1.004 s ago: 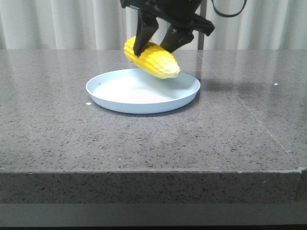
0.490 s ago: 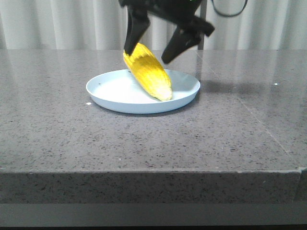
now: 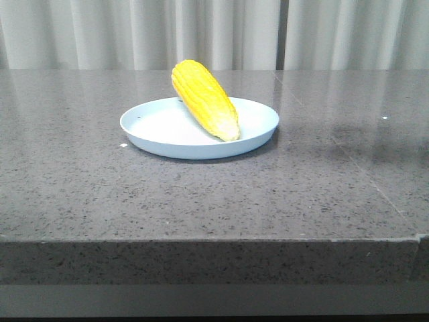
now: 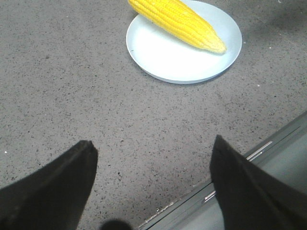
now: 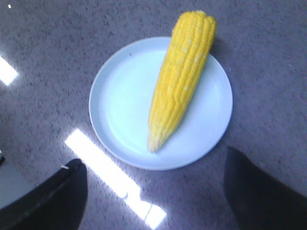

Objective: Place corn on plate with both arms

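The yellow corn (image 3: 204, 99) lies on the pale blue plate (image 3: 154, 124), its thick end propped on the far rim and its pale tip down inside. No gripper shows in the front view. In the left wrist view the corn (image 4: 177, 21) and plate (image 4: 168, 62) lie well away from my open, empty left gripper (image 4: 152, 146), which hangs over the table's front edge. In the right wrist view the corn (image 5: 181, 79) lies across the plate (image 5: 120, 105), and my open, empty right gripper (image 5: 153, 165) hangs above, beside the plate's rim.
The plate sits mid-table on a dark grey speckled stone top (image 3: 201, 194). White curtains (image 3: 134, 33) hang behind. The table's front edge with a metal strip (image 4: 249, 155) shows in the left wrist view.
The black gripper that held the corn over the plate let it go and has left the front view. The corn tipped down and now rests on the plate.
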Robot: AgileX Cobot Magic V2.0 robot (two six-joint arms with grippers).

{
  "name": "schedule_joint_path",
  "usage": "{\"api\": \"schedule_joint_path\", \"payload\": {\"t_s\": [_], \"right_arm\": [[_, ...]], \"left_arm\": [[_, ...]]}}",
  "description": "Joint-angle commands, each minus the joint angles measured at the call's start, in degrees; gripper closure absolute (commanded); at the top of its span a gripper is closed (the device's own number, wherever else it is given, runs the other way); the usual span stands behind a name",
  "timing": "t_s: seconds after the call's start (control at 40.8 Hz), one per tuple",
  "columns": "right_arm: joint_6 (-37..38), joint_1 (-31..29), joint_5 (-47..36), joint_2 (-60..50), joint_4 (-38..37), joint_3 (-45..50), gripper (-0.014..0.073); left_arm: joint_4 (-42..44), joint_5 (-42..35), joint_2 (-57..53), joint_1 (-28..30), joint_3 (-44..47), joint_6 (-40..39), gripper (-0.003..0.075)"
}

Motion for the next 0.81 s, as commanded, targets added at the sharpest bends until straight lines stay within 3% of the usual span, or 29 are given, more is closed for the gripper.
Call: {"api": "schedule_joint_path", "payload": {"t_s": [0.0, 0.269, 0.465, 0.784], "right_arm": [[-0.62, -0.07, -1.04, -8.96, -2.06, 3.47, -0.0009], [-0.33, -0.14, -1.56, -26.25, -2.69, 17.10, -0.0009], [6.18, -0.14, -1.09, -37.73, -7.03, 24.89, -0.0009], [6.26, -0.14, -1.04, -49.81, -7.01, 30.41, -0.0009]], "left_arm": [[0.31, -4.38, -0.02, -0.43, -1.52, -0.59, 0.0240], [0.31, -4.38, -0.02, -0.43, -1.52, -0.59, 0.0240], [0.31, -4.38, -0.02, -0.43, -1.52, -0.59, 0.0240], [0.31, -4.48, -0.02, -0.43, -1.52, -0.59, 0.0240]]}}
